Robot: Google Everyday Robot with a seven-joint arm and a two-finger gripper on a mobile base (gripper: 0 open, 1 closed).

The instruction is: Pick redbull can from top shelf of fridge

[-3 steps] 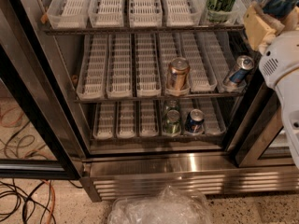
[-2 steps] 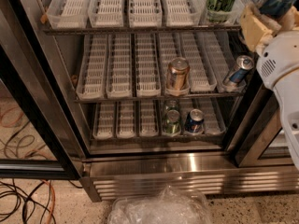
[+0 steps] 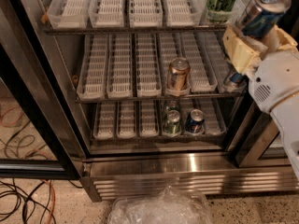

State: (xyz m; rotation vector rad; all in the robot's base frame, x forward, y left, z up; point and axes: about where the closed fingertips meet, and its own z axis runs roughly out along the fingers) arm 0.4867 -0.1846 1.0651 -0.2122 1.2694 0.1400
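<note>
My gripper (image 3: 260, 31) is at the upper right, in front of the right side of the fridge (image 3: 187, 168). Its cream fingers (image 3: 239, 48) are shut on the redbull can (image 3: 259, 12), a blue-and-silver can with a silver lid, held tilted. The can is off the rack, level with the top shelf (image 3: 135, 29) and to the right of its white slotted trays. A tall green can (image 3: 221, 1) still stands on the top shelf just left of the held can.
The middle rack holds a copper can (image 3: 177, 73) and a blue can (image 3: 232, 80) half hidden behind my gripper. The bottom rack holds a green can (image 3: 172, 123) and a dark blue can (image 3: 194, 121). The open glass door (image 3: 32, 125) is at left, a plastic bag (image 3: 161, 208) and cables (image 3: 23, 195) lie on the floor.
My gripper, with the redbull can in it, has moved a little down and to the left, so the can's lid now shows fully. The cans on the racks have not moved.
</note>
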